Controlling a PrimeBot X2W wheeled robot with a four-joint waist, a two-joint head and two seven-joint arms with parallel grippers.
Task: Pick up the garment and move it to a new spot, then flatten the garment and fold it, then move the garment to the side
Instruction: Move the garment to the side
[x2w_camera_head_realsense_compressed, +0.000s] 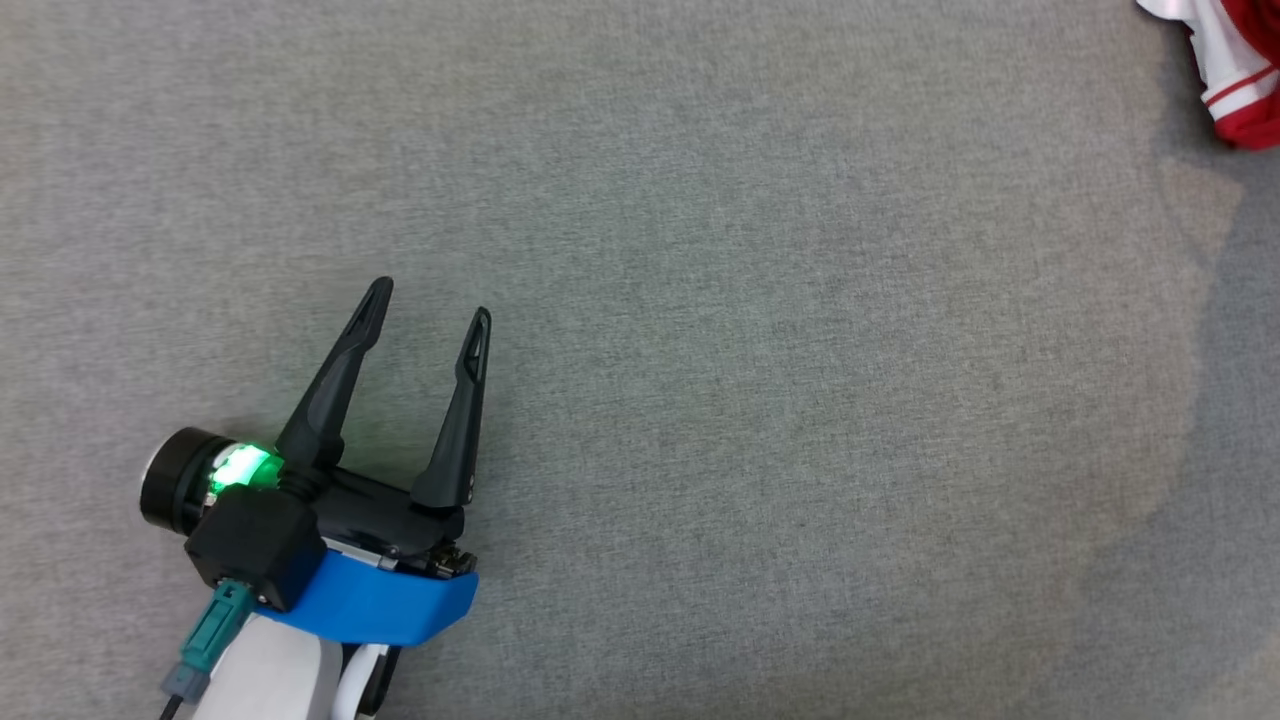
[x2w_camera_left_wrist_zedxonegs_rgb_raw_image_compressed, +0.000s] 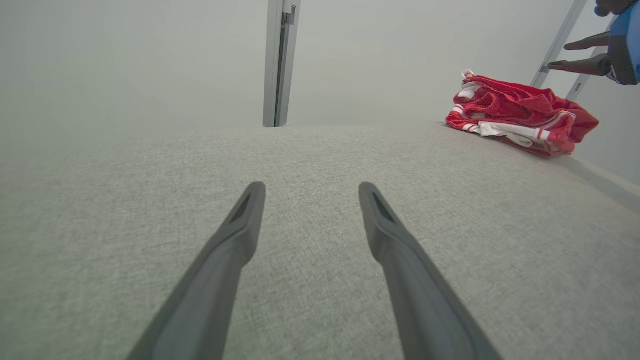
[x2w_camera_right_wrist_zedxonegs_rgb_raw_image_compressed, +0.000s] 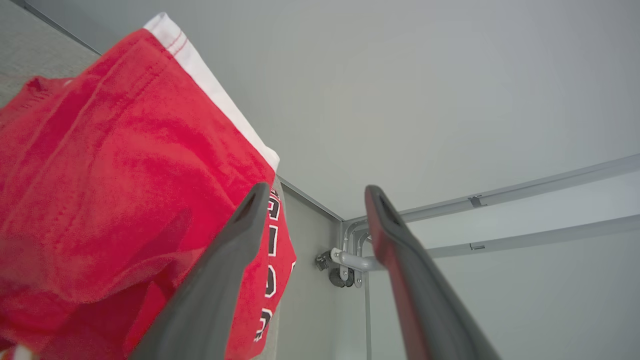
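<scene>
Lettering (x2w_camera_right_wrist_zedxonegs_rgb_raw_image_compressed: 271, 240) on the red garment (x2w_camera_left_wrist_zedxonegs_rgb_raw_image_compressed: 520, 112), unreadable. Lies bunched at the worktop (x2w_camera_head_realsense_compressed: 800, 400) corner, bare room elsewhere. Jaws spread: left gripper (x2w_camera_head_realsense_compressed: 431, 300), right gripper (x2w_camera_right_wrist_zedxonegs_rgb_raw_image_compressed: 316, 189).

Red garment (x2w_camera_left_wrist_zedxonegs_rgb_raw_image_compressed: 520, 112), white striped trim, bunched heap, far corner of grey surface (x2w_camera_left_wrist_zedxonegs_rgb_raw_image_compressed: 310, 165)

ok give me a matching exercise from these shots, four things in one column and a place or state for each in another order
Things
1. garment
2. left end effector
3. right end effector
4. metal post

Places or states
a. open, over the bare grey cloth surface
b. upright, beyond the surface's far edge
c. red and white heap near the surface's edge
d. open, up in the air beside the garment

Pairs: 1-c, 2-a, 3-d, 4-b
</scene>
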